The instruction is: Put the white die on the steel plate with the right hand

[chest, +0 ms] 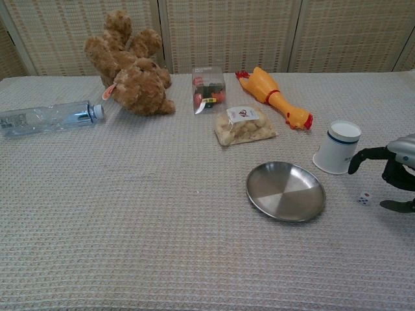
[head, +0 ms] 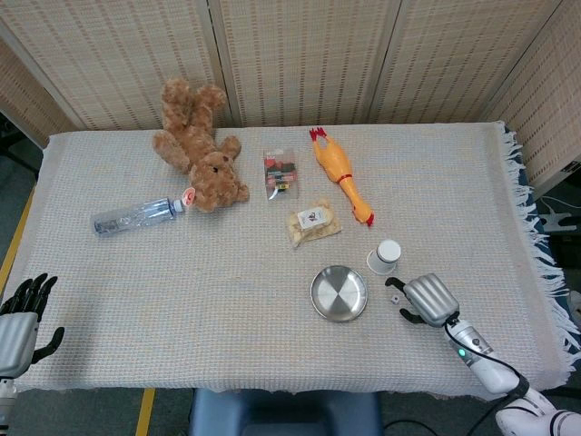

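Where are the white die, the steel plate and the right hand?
white die (chest: 364, 198), chest view, its top face.
steel plate (chest: 285, 191), chest view, bare centre of the dish.
right hand (head: 427, 299), head view, back of the hand.

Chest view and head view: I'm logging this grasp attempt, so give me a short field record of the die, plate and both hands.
die: white die on the cloth, not held
plate: steel plate empty, left of the die
cup: white cup behind the die
right hand: right hand above the die, fingers spread, holding nothing
left hand: left hand at the near left table edge, holding nothing
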You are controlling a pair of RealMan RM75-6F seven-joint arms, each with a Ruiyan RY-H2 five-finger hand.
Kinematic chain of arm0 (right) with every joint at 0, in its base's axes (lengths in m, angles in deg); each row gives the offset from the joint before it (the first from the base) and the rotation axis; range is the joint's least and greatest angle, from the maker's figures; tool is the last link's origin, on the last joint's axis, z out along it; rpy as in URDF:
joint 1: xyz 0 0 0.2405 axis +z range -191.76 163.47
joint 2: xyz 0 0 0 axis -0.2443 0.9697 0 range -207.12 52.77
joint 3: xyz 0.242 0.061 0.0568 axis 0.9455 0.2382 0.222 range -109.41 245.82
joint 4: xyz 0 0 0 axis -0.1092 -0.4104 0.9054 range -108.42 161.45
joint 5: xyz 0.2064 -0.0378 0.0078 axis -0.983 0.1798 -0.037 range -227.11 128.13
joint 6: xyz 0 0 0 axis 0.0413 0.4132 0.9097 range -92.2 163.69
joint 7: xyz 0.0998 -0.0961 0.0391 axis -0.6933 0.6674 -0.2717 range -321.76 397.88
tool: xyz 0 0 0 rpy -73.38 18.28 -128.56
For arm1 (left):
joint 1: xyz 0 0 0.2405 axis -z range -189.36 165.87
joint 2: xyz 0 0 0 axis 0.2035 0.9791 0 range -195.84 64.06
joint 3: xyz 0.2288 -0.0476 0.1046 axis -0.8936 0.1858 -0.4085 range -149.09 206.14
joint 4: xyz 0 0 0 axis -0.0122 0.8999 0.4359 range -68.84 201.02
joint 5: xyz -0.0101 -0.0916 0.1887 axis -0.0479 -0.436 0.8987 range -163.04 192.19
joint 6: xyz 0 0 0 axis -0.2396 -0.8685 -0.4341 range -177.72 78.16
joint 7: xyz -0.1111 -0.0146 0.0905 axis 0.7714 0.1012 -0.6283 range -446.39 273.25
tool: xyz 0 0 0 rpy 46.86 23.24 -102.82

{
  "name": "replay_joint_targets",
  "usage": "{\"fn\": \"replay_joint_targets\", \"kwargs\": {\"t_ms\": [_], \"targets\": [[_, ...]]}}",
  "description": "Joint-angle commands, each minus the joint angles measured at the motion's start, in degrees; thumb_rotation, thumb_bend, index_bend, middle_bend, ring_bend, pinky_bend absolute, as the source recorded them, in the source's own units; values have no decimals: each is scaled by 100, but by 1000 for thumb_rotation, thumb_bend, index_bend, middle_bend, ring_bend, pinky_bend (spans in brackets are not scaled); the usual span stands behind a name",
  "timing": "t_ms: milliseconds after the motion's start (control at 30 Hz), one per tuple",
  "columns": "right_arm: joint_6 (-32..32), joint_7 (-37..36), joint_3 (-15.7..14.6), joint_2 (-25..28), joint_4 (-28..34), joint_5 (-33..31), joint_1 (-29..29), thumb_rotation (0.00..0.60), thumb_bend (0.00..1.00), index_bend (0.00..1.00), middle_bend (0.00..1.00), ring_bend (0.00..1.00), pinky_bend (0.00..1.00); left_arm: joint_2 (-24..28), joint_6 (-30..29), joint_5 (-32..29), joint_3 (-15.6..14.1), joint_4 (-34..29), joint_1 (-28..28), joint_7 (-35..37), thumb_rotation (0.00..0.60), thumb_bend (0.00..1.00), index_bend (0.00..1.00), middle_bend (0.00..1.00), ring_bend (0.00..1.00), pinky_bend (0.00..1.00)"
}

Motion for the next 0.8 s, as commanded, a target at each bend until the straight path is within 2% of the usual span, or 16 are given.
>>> {"fn": "replay_joint_targets", "kwargs": {"t_ms": [33,367,800], "targets": [[77,-68,19,-53,-84,-60,65,600,209,320,886,756,1000,1,-3,-6,3,3,-3,7,600,354,0,23,17,210],[428,-298,-42,-83,-230,-154,257,600,211,348,889,759,1000,-1,21,-23,5,15,4,14,600,354,0,23,17,210],[474,-510,-161,-96,-372,-98,343,600,280,359,889,759,1000,-9,42,-39,6,29,11,6,600,355,0,23,17,211]]}}
